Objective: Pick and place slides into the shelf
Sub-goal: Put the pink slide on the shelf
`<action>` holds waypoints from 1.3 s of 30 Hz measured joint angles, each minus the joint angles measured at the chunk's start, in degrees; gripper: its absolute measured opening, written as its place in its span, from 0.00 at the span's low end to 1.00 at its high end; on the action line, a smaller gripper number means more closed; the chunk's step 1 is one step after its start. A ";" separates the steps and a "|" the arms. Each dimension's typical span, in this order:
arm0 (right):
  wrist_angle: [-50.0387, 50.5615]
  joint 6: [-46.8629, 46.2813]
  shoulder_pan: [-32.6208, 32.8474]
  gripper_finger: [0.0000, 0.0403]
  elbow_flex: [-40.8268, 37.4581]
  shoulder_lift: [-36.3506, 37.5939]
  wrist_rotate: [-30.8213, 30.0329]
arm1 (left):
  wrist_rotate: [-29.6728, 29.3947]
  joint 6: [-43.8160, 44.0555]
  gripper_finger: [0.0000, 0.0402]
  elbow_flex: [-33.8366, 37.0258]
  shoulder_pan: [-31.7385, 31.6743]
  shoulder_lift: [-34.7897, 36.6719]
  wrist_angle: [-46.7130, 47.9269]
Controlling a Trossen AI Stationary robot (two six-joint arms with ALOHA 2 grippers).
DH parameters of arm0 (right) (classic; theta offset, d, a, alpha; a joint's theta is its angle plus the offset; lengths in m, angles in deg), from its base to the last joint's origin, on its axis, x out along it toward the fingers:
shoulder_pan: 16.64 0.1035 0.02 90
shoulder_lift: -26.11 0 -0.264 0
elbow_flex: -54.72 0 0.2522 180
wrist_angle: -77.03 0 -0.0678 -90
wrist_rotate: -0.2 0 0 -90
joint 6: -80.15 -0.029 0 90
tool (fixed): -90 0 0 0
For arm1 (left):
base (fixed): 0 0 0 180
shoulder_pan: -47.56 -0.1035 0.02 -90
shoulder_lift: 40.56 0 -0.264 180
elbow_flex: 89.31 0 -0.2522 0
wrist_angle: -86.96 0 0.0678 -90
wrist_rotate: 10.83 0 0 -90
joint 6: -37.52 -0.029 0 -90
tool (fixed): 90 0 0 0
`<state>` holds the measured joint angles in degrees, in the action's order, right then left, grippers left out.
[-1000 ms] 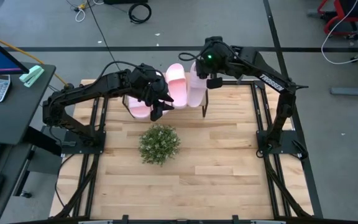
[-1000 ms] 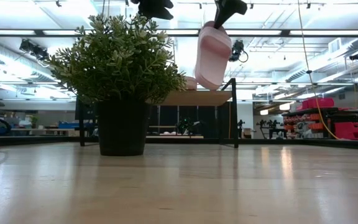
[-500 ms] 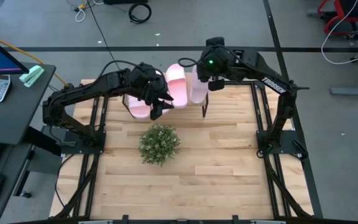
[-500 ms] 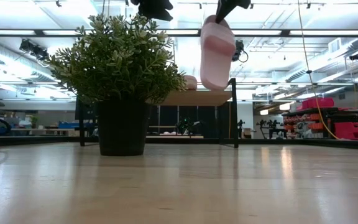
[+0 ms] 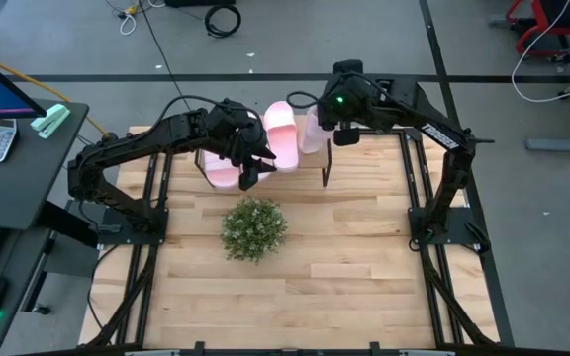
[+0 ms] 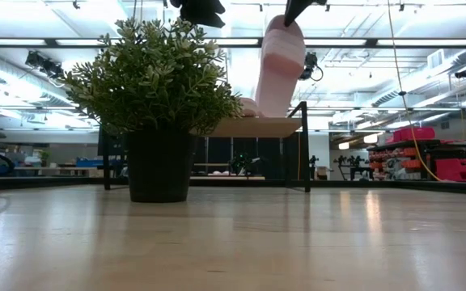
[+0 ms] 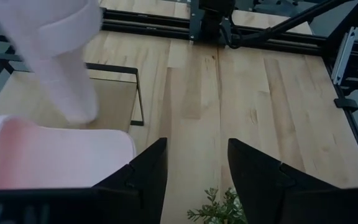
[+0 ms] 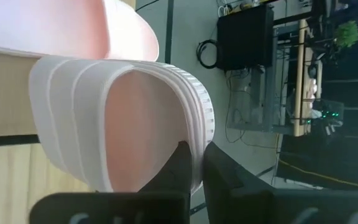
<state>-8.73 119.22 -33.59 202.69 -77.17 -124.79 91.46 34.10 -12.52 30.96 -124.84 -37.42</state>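
Nearest you, the bushy plant [image 5: 253, 229] sits mid-table, clear of the work; in the low view its pot [image 6: 158, 166] stands in front of the shelf's left half.

Just past it, your left gripper [image 5: 254, 166] hovers over the shelf's front edge with its fingers [image 7: 145, 176] parted and nothing between them. Three slides already lie on the board beneath it: one at the left end [image 5: 222, 169] and two beside it [image 5: 281, 133].

At the far side, your right gripper [image 5: 336, 127] stays pinched shut on the rim of a fourth slide [image 5: 311, 130]. A second ago that slide hung tilted and free in the air above the shelf [image 6: 253, 127]; now it has swung nearly upright, its lower end down at, and apparently touching, the wooden top board [image 6: 280, 59]. The right wrist view shows the rim [image 8: 114, 143] still clamped between the closed fingers, the neighbouring slide [image 8: 61, 28] just beyond.

That puts the placement step close to done, by this look: the slide is at the shelf but standing on end, so it likely needs laying flat before release. One slide on the board is only partly visible, under your left gripper.
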 joint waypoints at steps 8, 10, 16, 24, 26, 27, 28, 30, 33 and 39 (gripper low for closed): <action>3.66 -3.25 4.88 0.05 0.82 0.82 -2.58 | 0.00 -0.68 0.44 0.00 0.00 -0.03 -0.04; 4.77 -5.44 5.34 0.05 0.82 0.82 -1.13 | 0.00 -0.72 0.44 0.00 0.00 -0.03 -0.04; 7.44 -8.70 6.51 0.05 0.82 1.10 -1.00 | 0.00 -0.74 0.43 0.00 0.00 -0.03 -0.06; 9.22 -9.63 8.12 0.05 0.80 1.97 -1.92 | 0.00 -0.81 0.43 0.00 0.00 -0.03 -0.13; 8.92 -9.68 7.52 0.05 0.80 1.80 -1.22 | 0.00 -0.87 0.43 0.00 0.00 -0.03 -0.15; 8.76 -9.76 7.10 0.05 0.80 1.80 -0.62 | 0.00 -0.91 0.43 0.00 0.00 -0.03 -0.15; 8.78 -10.14 6.59 0.05 0.80 1.78 0.30 | 0.00 -0.92 0.43 0.00 0.00 -0.03 -0.15; 8.57 -10.60 5.28 0.05 0.80 1.48 1.56 | 0.00 -0.90 0.43 0.00 0.00 -0.03 -0.15; 8.10 -10.40 3.18 0.05 0.80 0.78 2.53 | 0.00 -0.89 0.43 0.00 0.00 -0.03 -0.13; 5.96 -7.23 -0.65 0.05 0.80 -1.86 7.22 | 0.00 -0.81 0.43 0.00 0.00 -0.03 -0.12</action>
<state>-2.78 111.99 -34.23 203.48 -79.02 -117.57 91.46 33.29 -12.52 30.96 -124.87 -37.54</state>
